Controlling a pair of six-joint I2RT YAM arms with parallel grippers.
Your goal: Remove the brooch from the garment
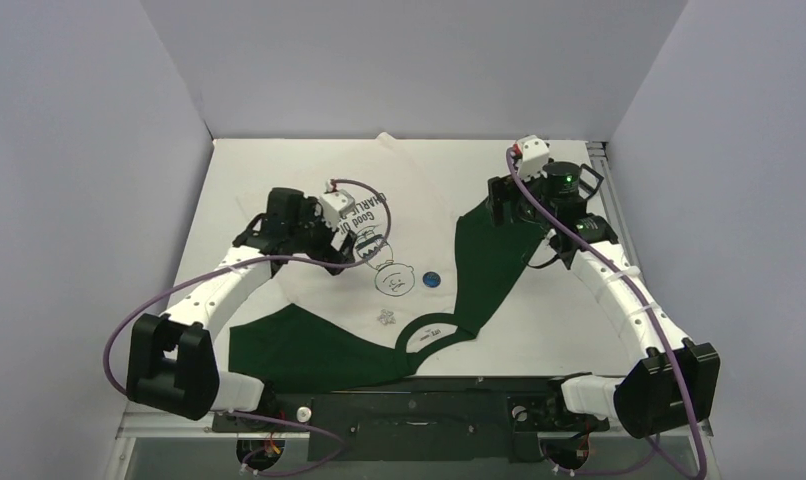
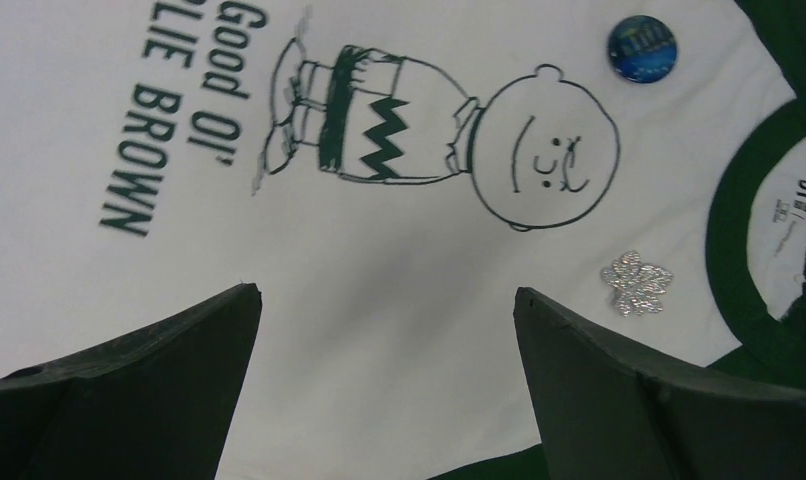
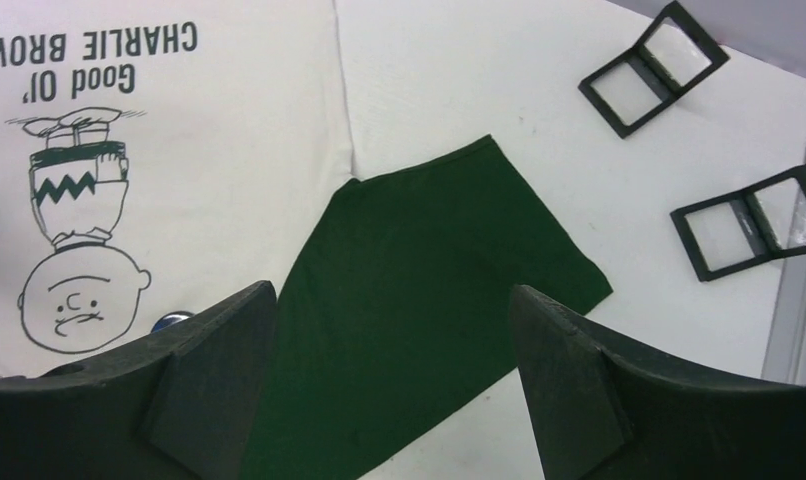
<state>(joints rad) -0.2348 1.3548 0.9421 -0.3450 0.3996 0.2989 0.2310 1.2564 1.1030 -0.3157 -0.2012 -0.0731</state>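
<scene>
I hold my left hand (image 2: pixel 387 292) spread above the flat shirt (image 2: pixel 379 250), its brooch (image 2: pixel 636 283) nearby. My right hand (image 3: pixel 392 290), also spread, hovers over the sleeve (image 3: pixel 429 260), probably to steady the cloth.

The left arm (image 1: pixel 214 290) and the right arm (image 1: pixel 624 295) are both reaching forward from their bases, elbows bowing outward. The left gripper (image 2: pixel 387 292) is pointing down and inward, its 2 fingers (image 2: pixel 159 380) standing wide apart and gripping nothing. The right gripper (image 3: pixel 392 288) is sitting farther out and also tilting inward, its 2 fingers (image 3: pixel 599 390) likewise spread wide and gripping nothing.
</scene>
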